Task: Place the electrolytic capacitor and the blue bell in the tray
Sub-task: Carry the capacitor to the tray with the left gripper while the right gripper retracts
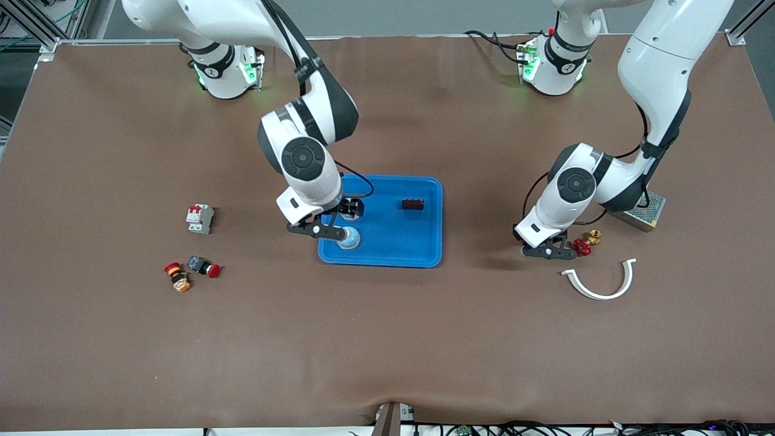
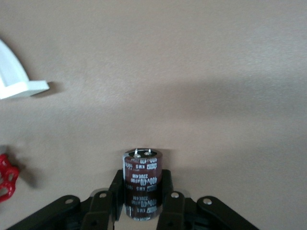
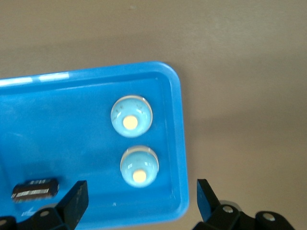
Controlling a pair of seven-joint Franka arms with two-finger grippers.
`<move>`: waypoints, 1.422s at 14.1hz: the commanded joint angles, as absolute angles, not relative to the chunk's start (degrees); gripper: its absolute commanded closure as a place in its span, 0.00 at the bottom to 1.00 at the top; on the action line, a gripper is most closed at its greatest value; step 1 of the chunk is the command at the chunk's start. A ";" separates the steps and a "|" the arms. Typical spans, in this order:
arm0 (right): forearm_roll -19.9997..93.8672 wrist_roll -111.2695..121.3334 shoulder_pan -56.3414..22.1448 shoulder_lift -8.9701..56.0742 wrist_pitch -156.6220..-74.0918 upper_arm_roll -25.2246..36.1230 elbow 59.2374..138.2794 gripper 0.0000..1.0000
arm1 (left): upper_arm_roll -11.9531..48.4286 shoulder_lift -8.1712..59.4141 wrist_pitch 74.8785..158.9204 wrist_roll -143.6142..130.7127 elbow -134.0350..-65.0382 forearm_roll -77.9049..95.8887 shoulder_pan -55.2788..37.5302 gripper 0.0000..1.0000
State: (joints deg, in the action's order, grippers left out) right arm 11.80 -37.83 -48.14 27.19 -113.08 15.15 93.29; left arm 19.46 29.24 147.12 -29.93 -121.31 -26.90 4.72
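The electrolytic capacitor (image 2: 141, 165), a dark brown cylinder with white print, stands on the brown table toward the left arm's end. My left gripper (image 2: 141, 184) is shut on it, one finger on each side. In the front view the left gripper (image 1: 548, 249) hides the capacitor. Two pale blue bells (image 3: 132, 116) (image 3: 139, 166) sit in the blue tray (image 3: 178, 143), by its corner. My right gripper (image 3: 141, 201) hangs open over that corner, holding nothing. From the front, one blue bell (image 1: 349, 238) shows under the right gripper (image 1: 339, 225) in the tray (image 1: 418, 254).
A small dark component (image 1: 413, 204) lies in the tray. A red valve (image 1: 583, 245), a white curved clip (image 1: 602, 284) and a metal box (image 1: 642, 213) lie beside the left gripper. A circuit breaker (image 1: 200, 218) and two push buttons (image 1: 204, 266) (image 1: 177, 277) lie toward the right arm's end.
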 commanded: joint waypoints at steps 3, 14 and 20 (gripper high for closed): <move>6.43 -37.79 -47.90 16.02 -102.59 14.68 95.80 0.00 | 22.84 26.37 143.18 -47.05 -121.82 -26.46 5.18 1.00; 0.89 -37.18 -45.27 -2.80 -89.58 14.59 100.20 0.00 | 33.04 26.63 143.00 -109.40 -114.88 -22.94 3.78 1.00; -3.69 -32.71 -44.04 -13.69 -85.96 14.59 105.98 0.00 | 32.87 29.87 141.25 -126.89 -107.86 -22.85 -5.78 1.00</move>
State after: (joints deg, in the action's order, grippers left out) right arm -1.63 -34.89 -45.29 -8.00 -85.26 15.30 100.87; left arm 33.15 27.75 143.39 -123.29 -111.12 -23.63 -3.06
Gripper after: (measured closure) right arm 0.000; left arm 0.661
